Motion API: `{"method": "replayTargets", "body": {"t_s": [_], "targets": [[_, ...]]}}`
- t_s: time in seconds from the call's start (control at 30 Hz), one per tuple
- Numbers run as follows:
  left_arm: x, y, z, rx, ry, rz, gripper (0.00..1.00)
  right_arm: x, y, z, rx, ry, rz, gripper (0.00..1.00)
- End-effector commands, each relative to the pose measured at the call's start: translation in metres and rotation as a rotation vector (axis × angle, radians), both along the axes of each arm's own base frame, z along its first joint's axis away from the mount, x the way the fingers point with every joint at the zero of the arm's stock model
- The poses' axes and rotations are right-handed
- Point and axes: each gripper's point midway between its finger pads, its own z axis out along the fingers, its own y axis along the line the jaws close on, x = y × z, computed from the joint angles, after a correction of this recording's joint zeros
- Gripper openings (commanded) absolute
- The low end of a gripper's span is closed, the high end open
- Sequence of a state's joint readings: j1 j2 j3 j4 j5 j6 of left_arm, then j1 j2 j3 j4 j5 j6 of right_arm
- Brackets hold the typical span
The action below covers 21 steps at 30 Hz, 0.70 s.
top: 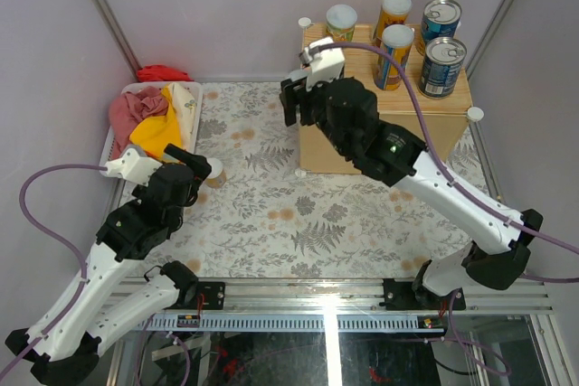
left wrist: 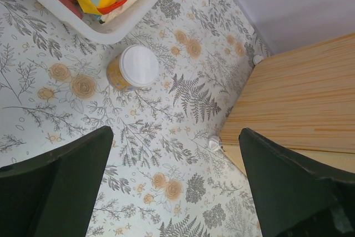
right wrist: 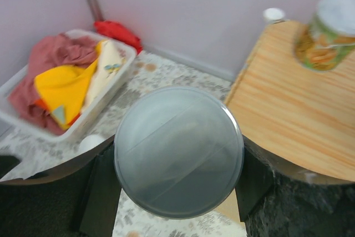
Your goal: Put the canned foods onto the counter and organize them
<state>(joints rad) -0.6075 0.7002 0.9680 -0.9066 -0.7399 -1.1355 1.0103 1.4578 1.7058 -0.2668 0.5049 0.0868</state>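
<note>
Right gripper [right wrist: 177, 173]: we find its fingers pressed against the sides of a grey-lidded can [right wrist: 178, 142], which is carried tilted, lid towards the wrist camera. It hangs just off the left edge of the counter [top: 457, 97], above the floral table [top: 271, 196], not yet over the wood. We judge the can is meant to go down flat on its base.

Counter contents: a pale-lidded can [top: 341, 20] at the far left corner, two orange jars [top: 393, 11] [top: 394, 51] in the middle, and two blue tins [top: 441, 20] [top: 441, 65] on the right. All stand upright in loose rows, which leaves the near left part of the top free for the next can.

Left gripper [left wrist: 175, 154]: fingers spread wide, holding nothing. It hovers above the table, near a white-lidded orange jar [left wrist: 133, 67] standing just beside the white basket [left wrist: 111, 33] of cloths [top: 149, 119]. We judge this jar is the next pick.
</note>
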Motion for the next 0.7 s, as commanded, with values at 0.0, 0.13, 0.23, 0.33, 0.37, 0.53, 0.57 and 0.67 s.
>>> {"method": "replayTargets", "body": {"t_s": [0.0, 0.13, 0.23, 0.33, 0.37, 0.53, 0.57, 0.67], "targets": [[0.008, -0.003, 0.008, -0.055, -0.048, 0.023, 0.97, 0.032, -0.037, 0.055, 0.094, -0.092, -0.095, 0.05], [0.007, -0.006, 0.008, -0.070, -0.048, 0.008, 0.97, 0.067, -0.064, 0.056, 0.091, -0.086, -0.192, 0.05], [0.006, -0.007, 0.010, -0.076, -0.051, 0.000, 0.96, 0.094, -0.077, 0.050, 0.082, -0.070, -0.230, 0.05], [0.005, -0.008, 0.011, -0.075, -0.050, -0.006, 0.96, 0.117, -0.089, 0.042, 0.078, -0.055, -0.269, 0.05], [0.004, -0.008, 0.011, -0.076, -0.048, -0.009, 0.96, 0.124, -0.092, 0.040, 0.077, -0.052, -0.280, 0.05], [0.004, -0.009, 0.011, -0.077, -0.047, -0.016, 0.96, 0.157, -0.104, 0.024, 0.074, -0.029, -0.322, 0.05], [0.003, -0.009, 0.011, -0.076, -0.046, -0.017, 0.96, 0.161, -0.106, 0.022, 0.076, -0.028, -0.328, 0.05], [0.003, -0.008, 0.010, -0.070, -0.043, -0.015, 0.96, 0.176, -0.110, 0.015, 0.070, -0.014, -0.338, 0.05]]}}
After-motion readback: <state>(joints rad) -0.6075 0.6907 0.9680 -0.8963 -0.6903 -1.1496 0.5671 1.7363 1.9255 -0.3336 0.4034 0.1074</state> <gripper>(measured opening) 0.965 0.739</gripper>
